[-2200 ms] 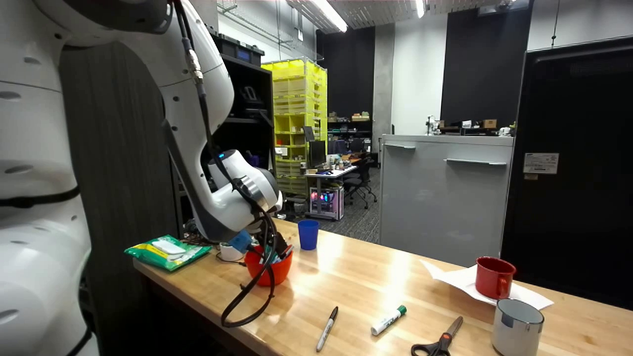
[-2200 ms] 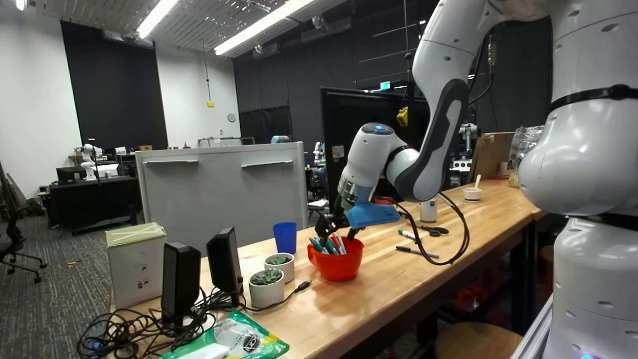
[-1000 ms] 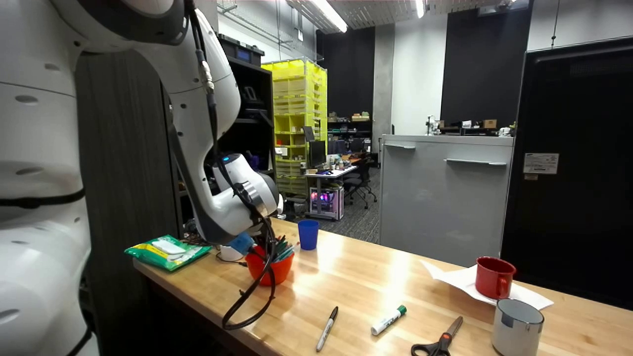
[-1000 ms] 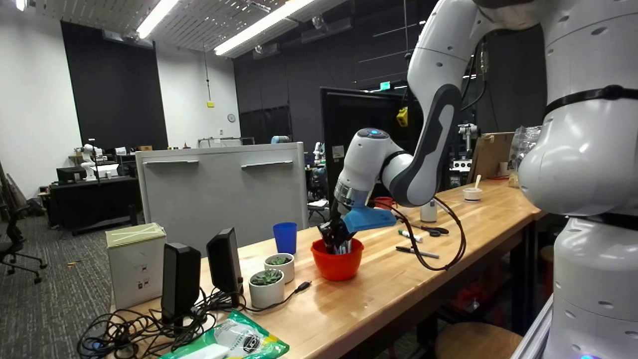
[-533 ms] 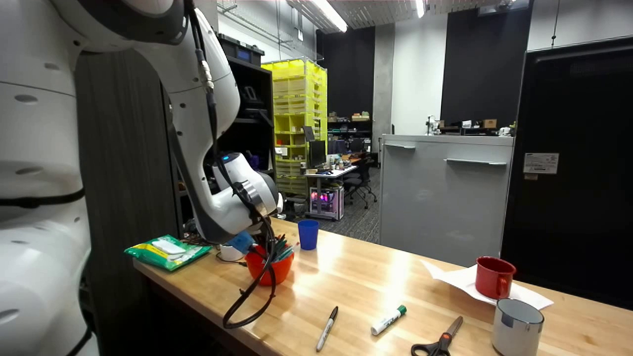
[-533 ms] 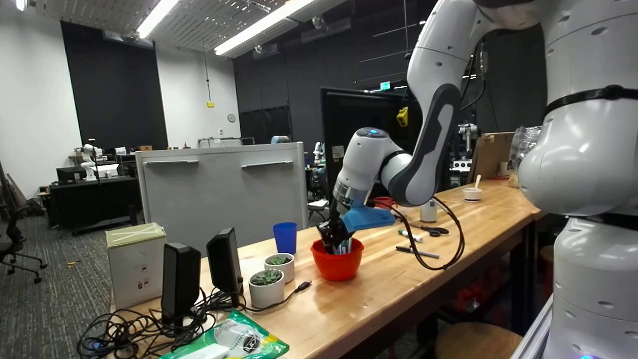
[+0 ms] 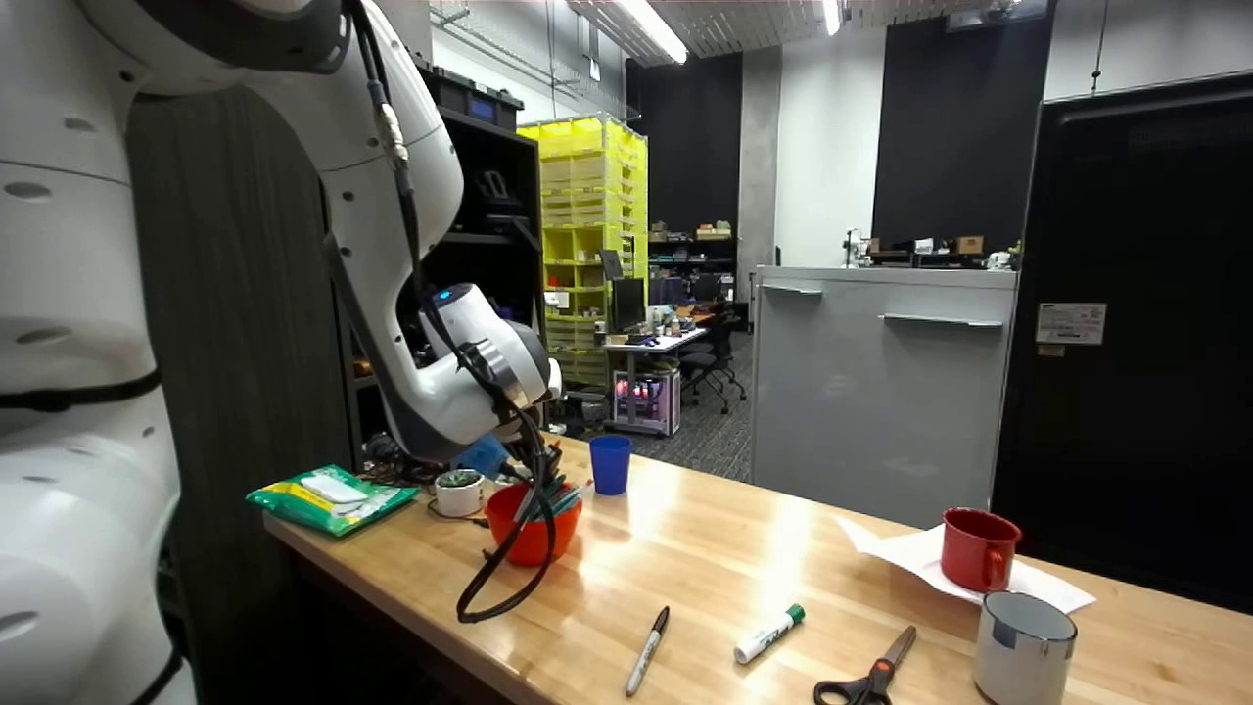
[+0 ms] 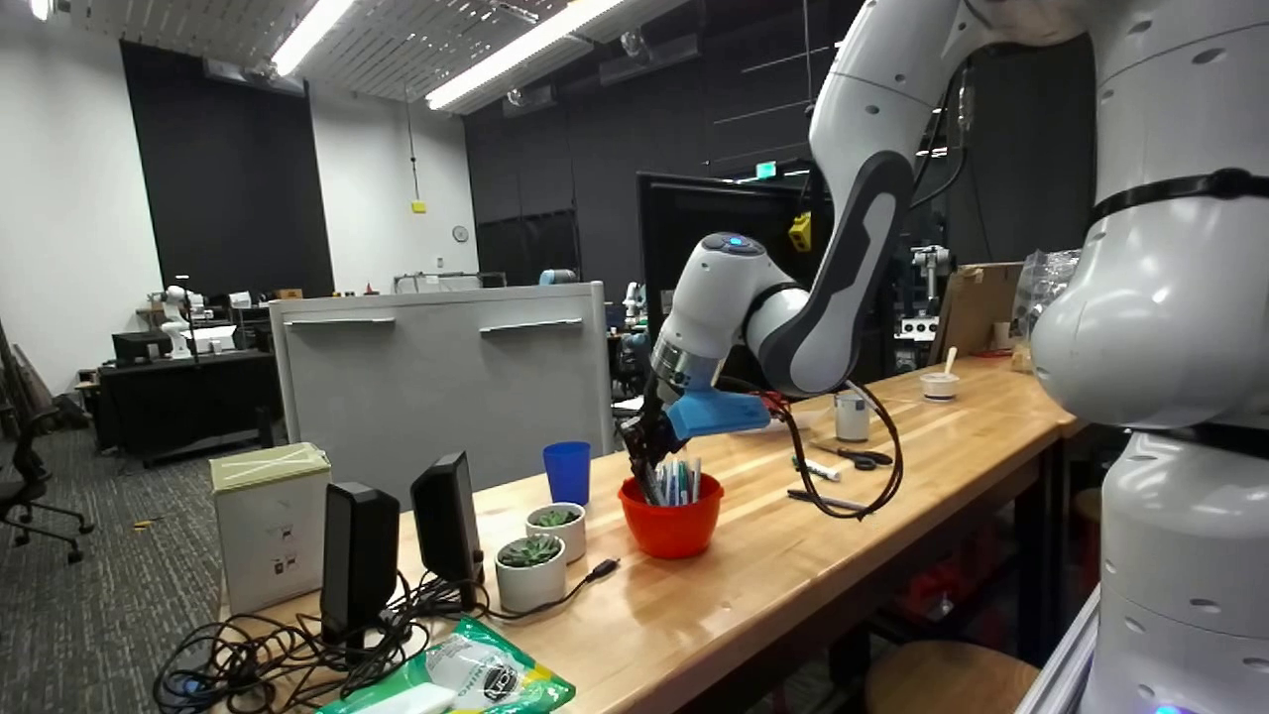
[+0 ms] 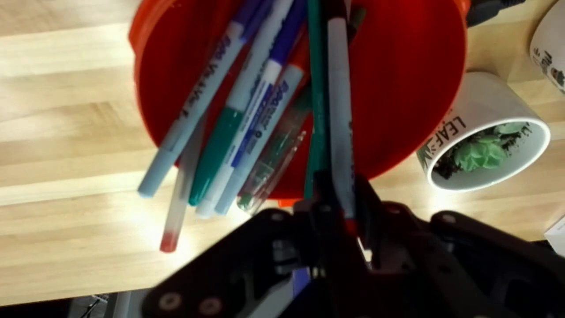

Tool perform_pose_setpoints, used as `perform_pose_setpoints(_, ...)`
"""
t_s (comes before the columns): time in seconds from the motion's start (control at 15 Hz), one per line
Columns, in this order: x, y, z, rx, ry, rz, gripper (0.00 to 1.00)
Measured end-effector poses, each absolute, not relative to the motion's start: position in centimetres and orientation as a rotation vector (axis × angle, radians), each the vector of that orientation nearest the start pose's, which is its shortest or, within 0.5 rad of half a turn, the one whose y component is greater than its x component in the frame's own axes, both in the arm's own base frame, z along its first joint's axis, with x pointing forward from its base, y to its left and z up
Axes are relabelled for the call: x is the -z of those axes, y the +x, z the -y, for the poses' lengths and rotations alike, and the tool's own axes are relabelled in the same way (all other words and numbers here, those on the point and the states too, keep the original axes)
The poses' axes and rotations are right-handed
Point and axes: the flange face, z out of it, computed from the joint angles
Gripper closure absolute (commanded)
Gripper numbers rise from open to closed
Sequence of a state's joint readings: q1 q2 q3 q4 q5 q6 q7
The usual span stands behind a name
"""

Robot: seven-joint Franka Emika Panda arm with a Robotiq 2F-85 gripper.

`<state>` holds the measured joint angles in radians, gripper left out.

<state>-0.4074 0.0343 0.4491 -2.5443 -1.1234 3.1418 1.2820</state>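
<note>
Presently, end effector (image 9: 343, 194) is grasping white-bodied pen (image 9: 339, 101) over red bowl (image 8: 674, 531); pick-up is apparently occurring, next move calling for straight lifting clear of neighbouring markers (image 9: 254, 123).

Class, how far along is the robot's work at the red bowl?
Already done: the gripper appears to grip a white-barreled marker. In hand: that marker, its lower end apparently inside the red bowl. Left, probably: lifting it clear of the bowl, where Expo markers also lean.
</note>
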Motion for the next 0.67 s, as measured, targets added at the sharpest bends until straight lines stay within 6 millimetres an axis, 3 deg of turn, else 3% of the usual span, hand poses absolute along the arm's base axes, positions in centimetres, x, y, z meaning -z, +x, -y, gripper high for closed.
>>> perform_pose_setpoints(0.67,-36.2,46.7,-9.5,1.085,-2.919,-0.14,0.96)
